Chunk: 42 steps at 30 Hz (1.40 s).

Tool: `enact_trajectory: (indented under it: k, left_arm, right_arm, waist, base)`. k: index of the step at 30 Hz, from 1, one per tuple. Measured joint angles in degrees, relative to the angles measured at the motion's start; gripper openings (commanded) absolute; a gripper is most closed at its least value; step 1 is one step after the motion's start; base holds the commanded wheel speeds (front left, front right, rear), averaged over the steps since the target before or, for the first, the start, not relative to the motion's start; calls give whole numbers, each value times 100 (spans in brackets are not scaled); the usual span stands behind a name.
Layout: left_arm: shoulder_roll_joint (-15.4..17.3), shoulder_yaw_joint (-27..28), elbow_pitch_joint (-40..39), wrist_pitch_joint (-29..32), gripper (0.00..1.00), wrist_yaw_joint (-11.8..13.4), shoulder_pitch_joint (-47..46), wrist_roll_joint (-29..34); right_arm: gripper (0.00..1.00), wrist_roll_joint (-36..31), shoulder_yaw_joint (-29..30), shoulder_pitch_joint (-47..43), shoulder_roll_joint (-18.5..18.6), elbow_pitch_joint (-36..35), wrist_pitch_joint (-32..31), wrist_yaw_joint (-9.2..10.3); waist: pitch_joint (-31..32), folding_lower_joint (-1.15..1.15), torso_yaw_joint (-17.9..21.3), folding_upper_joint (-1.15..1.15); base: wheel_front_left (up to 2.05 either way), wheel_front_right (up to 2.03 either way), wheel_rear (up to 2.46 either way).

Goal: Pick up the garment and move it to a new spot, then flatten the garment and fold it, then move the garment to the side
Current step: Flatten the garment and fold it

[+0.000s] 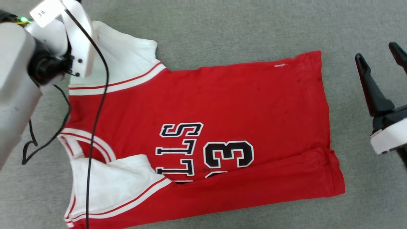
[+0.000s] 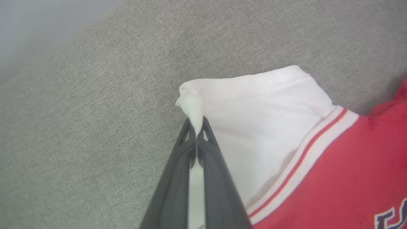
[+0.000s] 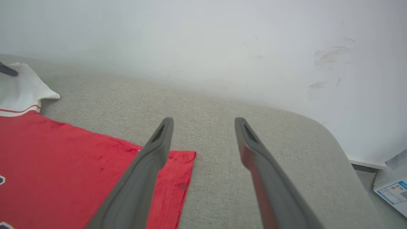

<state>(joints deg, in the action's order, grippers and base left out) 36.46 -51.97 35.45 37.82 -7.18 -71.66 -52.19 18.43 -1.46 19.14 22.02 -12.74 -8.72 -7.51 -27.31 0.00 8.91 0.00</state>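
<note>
The garment [image 1: 203,101], a red jersey with white sleeves, striped trim and black letters and numbers, lies spread on the grey fabric surface with its neck toward the left of the head view and its near edge folded over. In the left wrist view my left gripper [image 2: 197,130] is shut, pinching the corner of the far white sleeve [image 2: 254,127]. In the head view that arm's pale wrist [image 1: 63,35] covers the sleeve [image 1: 127,54]. My right gripper [image 1: 380,52] hangs open beyond the hem at the right, and in the right wrist view the right gripper [image 3: 203,122] stands open just past the hem corner [image 3: 178,171].
A black cable [image 1: 95,127] from the left arm drapes across the jersey's neck side. The grey cushion [image 3: 254,133] ends at a white wall [image 3: 203,41] behind, with a rounded right corner. A printed box [image 3: 392,190] sits off that corner.
</note>
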Motion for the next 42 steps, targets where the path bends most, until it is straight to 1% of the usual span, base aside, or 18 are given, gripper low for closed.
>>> enact_trajectory:
  k: [4, 9, 12, 14, 18, 22, 25, 32, 38, 39, 40, 42]
  left_arm:
    - [-38, -82, -215, -299, 0, -14, 127, 8]
    - [-74, -155, -532, -620, 0, -16, 220, 55]
    - [-89, -163, -735, -780, 0, -16, 257, 52]
    - [-105, -169, -855, -835, 0, -18, 282, 46]
    - [-103, -213, -1071, -906, 0, -21, 287, 101]
    - [-119, -214, -1267, -981, 0, -21, 263, 116]
    - [-132, -212, -1381, -1029, 0, -20, 209, 160]
    - [-168, -177, -1508, -1176, 0, 11, 152, 196]
    - [-169, -156, -1469, -1316, 0, 11, 147, 204]
    - [-165, -156, -1451, -1333, 0, 11, 147, 204]
    - [-160, -156, -1433, -1344, 0, 11, 148, 204]
    - [-151, -153, -1381, -1393, 0, 11, 159, 202]
  right_arm:
    - [100, 253, -224, 404, 612, 207, -873, 0]
    - [100, 1073, -687, 966, 1272, 678, -2176, 0]
    - [100, 1538, -999, 1356, 1537, 1049, -2931, 0]
    - [100, 1717, -1251, 1596, 1744, 1246, -3366, 0]
    - [100, 1962, -1746, 2083, 1913, 1635, -3969, 0]
    - [100, 2045, -2067, 2490, 1881, 2093, -4203, 0]
    - [100, 2027, -2335, 2736, 1813, 2427, -4259, 0]
    - [100, 1915, -2785, 3109, 1588, 3305, -4038, 0]
    - [100, 2103, -3163, 3182, 1604, 3668, -3744, 11]
    - [40, 2160, -3206, 3207, 1613, 3706, -3674, 11]
    - [0, 2205, -3243, 3222, 1616, 3747, -3574, 10]
    - [0, 2272, -3343, 3239, 1604, 3808, -3368, 7]
  waist:
    - [172, 0, -194, 0]
    - [308, 0, -429, 0]
    - [337, 0, -548, 0]
    - [329, 0, -621, 0]
    - [260, 0, -752, 0]
    - [147, 0, -854, 0]
    - [49, 0, -920, 0]
    - [-160, 0, -1036, 0]
    - [-245, -1, -1070, 0]
    - [-243, -1, -1067, 0]
    - [-234, -1, -1059, 0]
    - [-196, -1, -1039, 0]
  base:
    - [0, 0, 0]
    - [0, 0, 0]
    - [0, 0, 0]
    - [0, 0, 0]
    - [0, 0, 0]
    - [0, 0, 0]
    - [0, 0, 0]
    - [0, 0, 0]
    - [0, 0, 0]
    - [0, 0, 0]
    - [0, 0, 0]
    - [0, 0, 0]
